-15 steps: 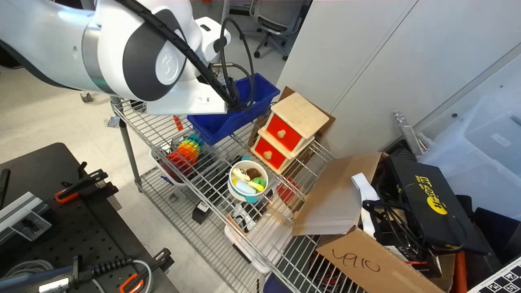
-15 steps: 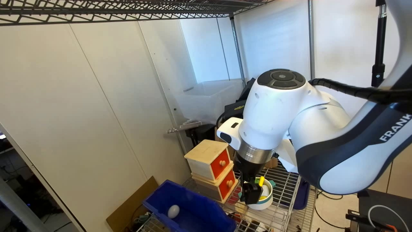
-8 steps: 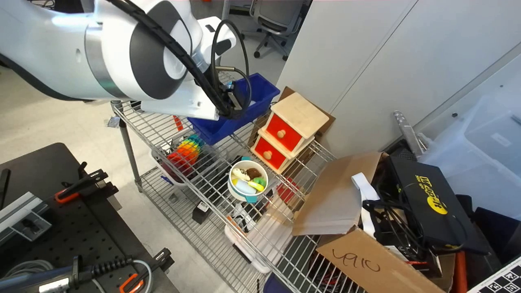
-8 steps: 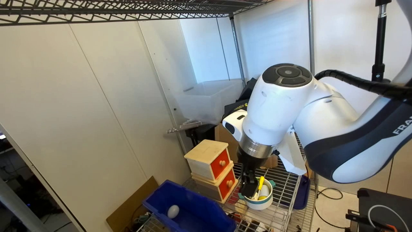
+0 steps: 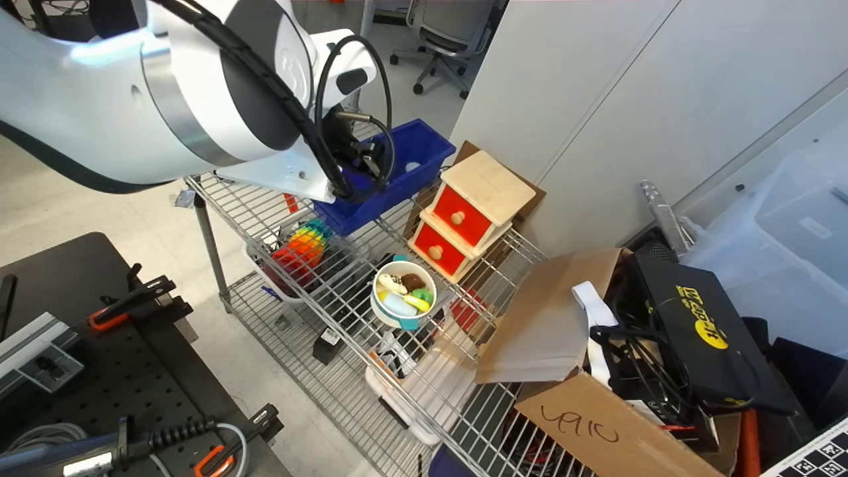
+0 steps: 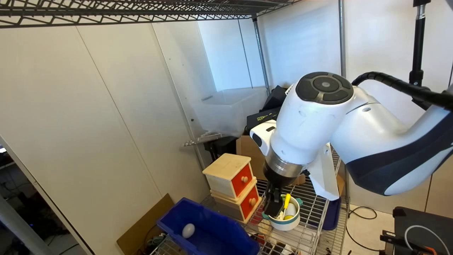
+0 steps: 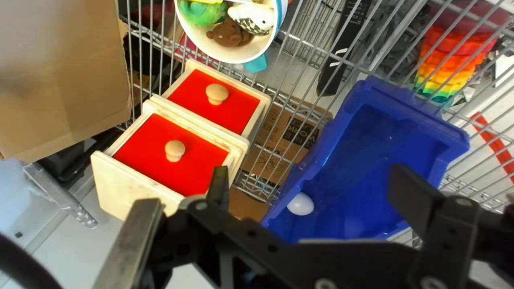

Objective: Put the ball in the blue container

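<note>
The ball, white and somewhat egg-shaped (image 7: pixel 300 204), lies inside the deep-blue container (image 7: pixel 421 116), against one of its long walls. It also shows as a white ball (image 6: pixel 188 230) in the far part of the blue container (image 6: pixel 240 233) in an exterior view. My gripper (image 7: pixel 311 176) is open, its black fingers wide apart with nothing between them. From the wrist, the ball and container appear below and beyond the gap. An exterior view has the gripper (image 6: pixel 274 207) hanging in front of the bowl; cables and the wrist mostly cover it in the other exterior picture.
The wooden box with red drawers (image 5: pixel 464 215) stands beside the container on the wire shelf (image 5: pixel 338 298). A white bowl with teal handles (image 5: pixel 384 317), holding several small toys, sits nearby. An open cardboard box (image 5: pixel 550 324) full of gear lies further along, and a wall (image 5: pixel 596 126) rises behind.
The arm has tilted and shifted only slightly, with the gripper staying open. Inside the container, the ball has shifted slightly.
</note>
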`<state>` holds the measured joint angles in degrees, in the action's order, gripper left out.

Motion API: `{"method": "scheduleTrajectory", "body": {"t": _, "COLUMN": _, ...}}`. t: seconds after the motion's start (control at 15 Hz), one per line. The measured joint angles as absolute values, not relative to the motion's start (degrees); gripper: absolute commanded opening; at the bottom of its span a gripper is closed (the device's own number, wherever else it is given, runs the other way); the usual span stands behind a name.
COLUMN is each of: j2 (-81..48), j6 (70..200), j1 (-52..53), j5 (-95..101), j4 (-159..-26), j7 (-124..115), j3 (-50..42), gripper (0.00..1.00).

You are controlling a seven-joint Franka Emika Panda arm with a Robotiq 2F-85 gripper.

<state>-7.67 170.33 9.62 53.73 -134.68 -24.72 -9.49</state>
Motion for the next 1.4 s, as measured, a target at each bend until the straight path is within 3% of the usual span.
{"method": "scheduleTrajectory", "body": {"t": 1.4, "j2": -7.6, "j6": 170.34, "j1": 9.62, "j5": 56.89, "j4": -134.68, "j7": -28.72, "j3": -9.5, "gripper": 1.0}}
